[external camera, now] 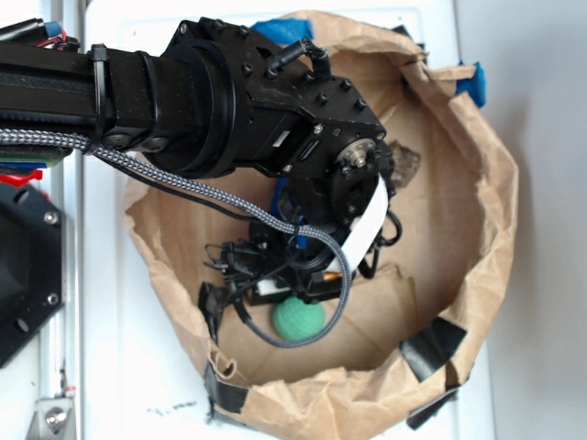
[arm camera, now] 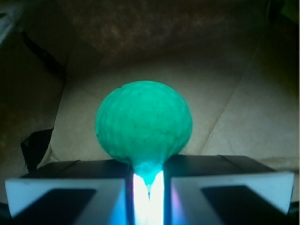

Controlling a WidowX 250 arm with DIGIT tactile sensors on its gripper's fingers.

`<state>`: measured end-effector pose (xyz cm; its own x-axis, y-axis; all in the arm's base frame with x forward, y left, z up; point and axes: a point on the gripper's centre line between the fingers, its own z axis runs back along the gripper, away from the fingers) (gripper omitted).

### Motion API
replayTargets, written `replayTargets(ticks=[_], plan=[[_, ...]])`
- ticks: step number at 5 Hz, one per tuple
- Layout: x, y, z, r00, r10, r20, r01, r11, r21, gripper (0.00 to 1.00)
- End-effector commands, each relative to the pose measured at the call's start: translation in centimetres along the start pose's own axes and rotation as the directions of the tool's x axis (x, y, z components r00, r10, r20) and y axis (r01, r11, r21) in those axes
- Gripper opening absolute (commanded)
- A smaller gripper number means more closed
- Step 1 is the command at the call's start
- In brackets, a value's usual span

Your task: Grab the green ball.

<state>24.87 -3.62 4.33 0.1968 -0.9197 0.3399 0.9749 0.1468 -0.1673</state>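
1. Between the two pads of the gripper (arm camera: 148, 185), nearly closed together, a pinched lower edge of the green ball (arm camera: 143, 123) is nipped; most of the ball bulges out beyond them.
2. Ball and gripper sit low inside the brown paper bag (external camera: 477, 229), near its taped front wall.
3. Farther back on the bag's floor lies a brown rock (external camera: 404, 163), partly hidden by the arm.
4. Blue pieces (external camera: 472, 82) show at the bag's rim.
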Motion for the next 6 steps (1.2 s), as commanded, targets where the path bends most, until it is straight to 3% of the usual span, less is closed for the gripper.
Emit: replayTargets(ticks=[1,2,3,4,5,6], plan=[[0.8,-1.7,4.0,0.810,0.529,-0.253,-0.537,0.842,0.043,0.00],[-0.2,-3.3,4.6,0.583,0.751,-0.309,-0.702,0.658,0.274,0.00],[0.0,-3.1,6.2,0.387,0.905,-0.174,-0.794,0.424,0.435,0.00],[-0.6,-3.0,9.9,0.266,0.954,0.136,-0.878,0.181,0.443,0.00],[-0.8,-2.1,12.3,0.229,0.945,0.233,-0.904,0.118,0.412,0.00],[0.2,-1.4,14.2,0.228,0.935,0.272,-0.922,0.117,0.368,0.00]])
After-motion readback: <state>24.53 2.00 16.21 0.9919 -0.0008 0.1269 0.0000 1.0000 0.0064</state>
